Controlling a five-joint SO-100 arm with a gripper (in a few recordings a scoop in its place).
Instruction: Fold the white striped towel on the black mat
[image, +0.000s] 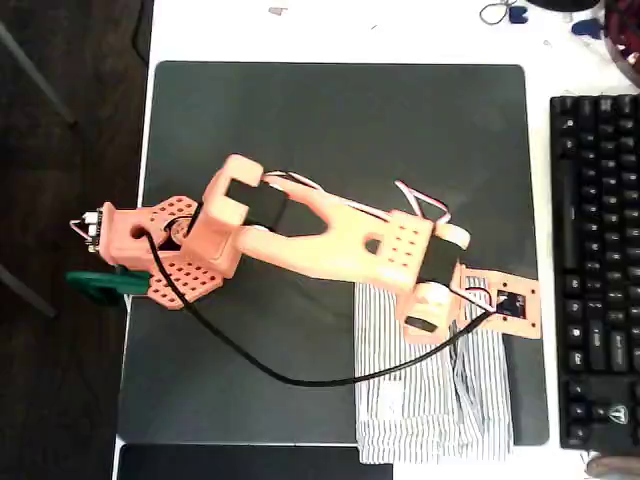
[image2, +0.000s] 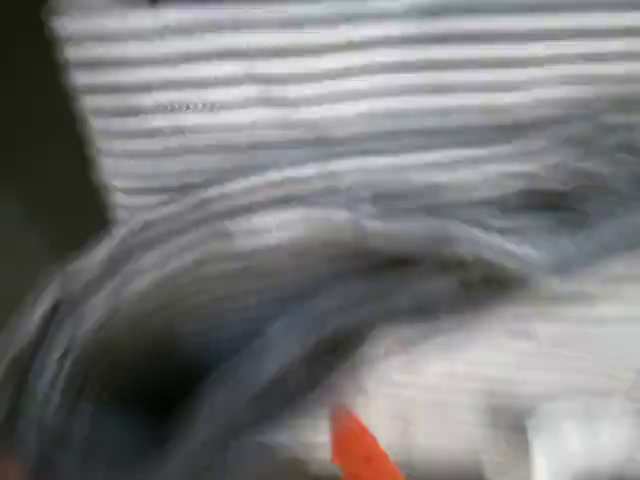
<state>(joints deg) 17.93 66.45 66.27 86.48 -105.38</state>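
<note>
In the overhead view, the black mat (image: 330, 150) covers most of the white table (image: 350, 30). The white striped towel (image: 430, 400) lies bunched at the mat's lower right, its bottom edge hanging just past the mat's lower edge; its stripes run up and down the picture and it is rumpled into folds on its right side. The orange arm (image: 300, 235) reaches from its base at the mat's left edge across to the towel's upper part, and the hand (image: 435, 312) sits low over the cloth there. Whether its fingers are spread or pinching cloth cannot be told from above. A black cable (image: 250, 355) loops from the base across the mat to the wrist. A black keyboard (image: 597, 270) stands to the right of the mat; its key legends are too small to read.

In the wrist view, the towel (image2: 350, 120) is very close and blurred, with folds curving across. An orange fingertip (image2: 355, 450) pokes up at the bottom edge. No label or writing can be made out.
</note>
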